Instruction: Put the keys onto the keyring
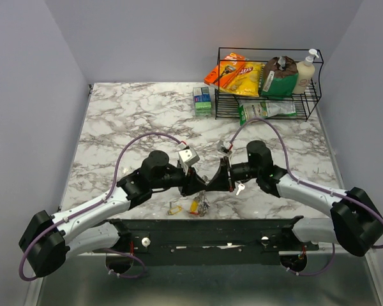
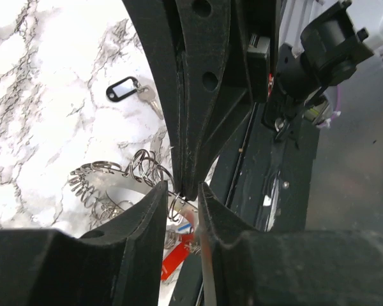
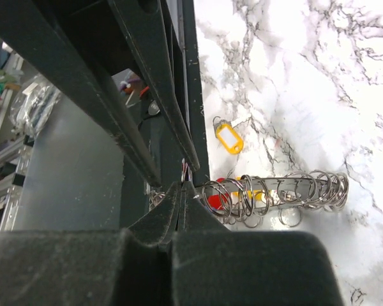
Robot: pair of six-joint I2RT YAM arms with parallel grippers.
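Note:
My two grippers meet tip to tip above the table's near edge. The right gripper (image 3: 184, 186) (image 1: 212, 182) is shut, its tips pinching the end of the keyring (image 3: 274, 191), a flat silver strip strung with several silver split rings (image 2: 92, 175). My left gripper (image 2: 182, 188) (image 1: 201, 183) stands open around the right fingertips, a ring hanging between its pads. Of the keys, a yellow-tagged one (image 3: 228, 137), a black-tagged one (image 2: 124, 89) and a red-tagged one (image 2: 179, 258) lie on the marble below. A silver key (image 1: 240, 188) shows beside the right gripper.
A black wire rack (image 1: 269, 83) with snack bags and a bottle stands at the back right. A small green and blue box (image 1: 203, 100) sits left of it. The black mounting rail (image 1: 204, 233) runs along the near edge just below the keys.

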